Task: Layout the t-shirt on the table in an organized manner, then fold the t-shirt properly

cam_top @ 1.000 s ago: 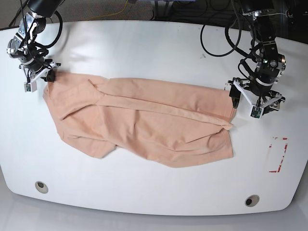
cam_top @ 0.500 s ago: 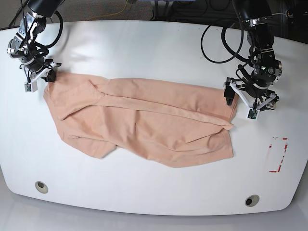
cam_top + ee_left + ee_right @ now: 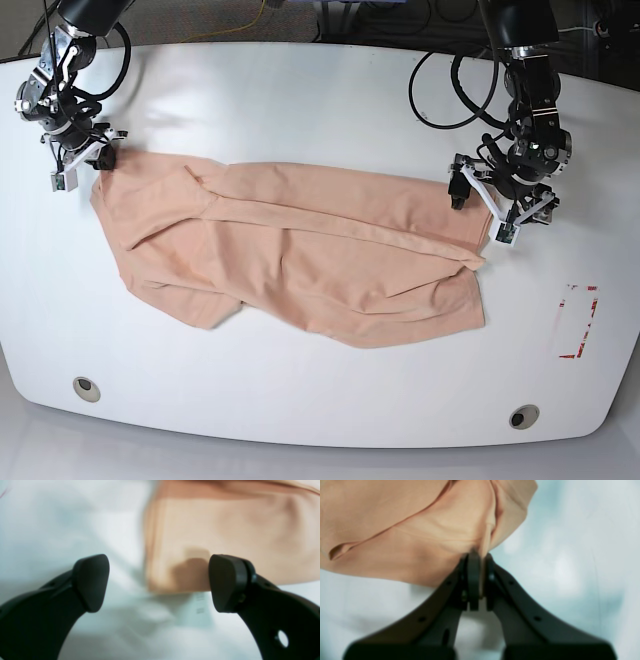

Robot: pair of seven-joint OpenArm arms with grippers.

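T-shirt (image 3: 300, 230) location: on the bench (image 3: 250, 395), bunched into a partly folded band, with its long axis running from one arm's side to the other. The far edge, the one nearer the arm bases, slopes gently across; loose layers and creases lie on the side away from the arms.

Right claw (image 3: 482, 577): closed on a narrow fold of the t-shirt at that end's far corner. Fabric passes between the fingers and a short tip protrudes below them.

Left claw (image 3: 160, 583): spread wide, holding nothing. In its wrist view, the opposite far corner of the t-shirt lies between the two fingers, its side edge near the middle of the gap. One finger overlaps the fabric in that view; the other stands over bare bench. The latter does not touch the cloth; whether the overlapping finger touches it cannot be determined.

Governing relation: the free far corner lies within the span of the left claw, which is the nearer of the two; the right claw is at the opposite end of the long axis. The probable next operation is to lower the left claw, then close it on the corner. Closing above the cloth would miss it; a shallow pinch may take only the upper layer.
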